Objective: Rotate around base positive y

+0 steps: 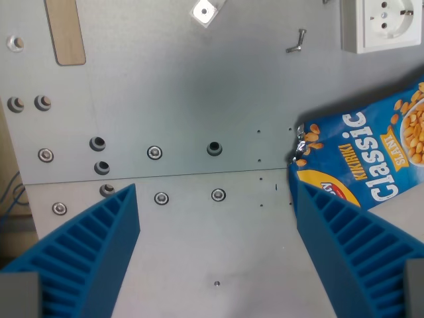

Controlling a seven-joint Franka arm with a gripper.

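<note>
The claw (217, 199) hangs over the grey metal tabletop (199, 99) with its two blue ribbed fingers (99, 245) spread wide and nothing between them. The task names no object; it asks only that the arm turn about the base's y axis, so the thing to watch is the claw itself and how the camera looks at the plate.

From this single view the camera seems to look almost straight down: the bolt heads (154, 152) and holes (214, 148) read as near-round, and the seam across the plate runs only slightly off level. I judge that little or none of the rotation shows here, though one picture cannot prove how far the arm has turned. Most of the turn, as far as I can tell, is left to do.

A blue snack bag (371, 156) lies toward the wrist view's right, its crimped end just beside the tip of the finger on that side; whether they touch I cannot tell. A white socket (384, 23) sits at the upper right corner of the view, a wooden strip (64, 30) at the upper left. A tilt might brush that finger against the bag.
</note>
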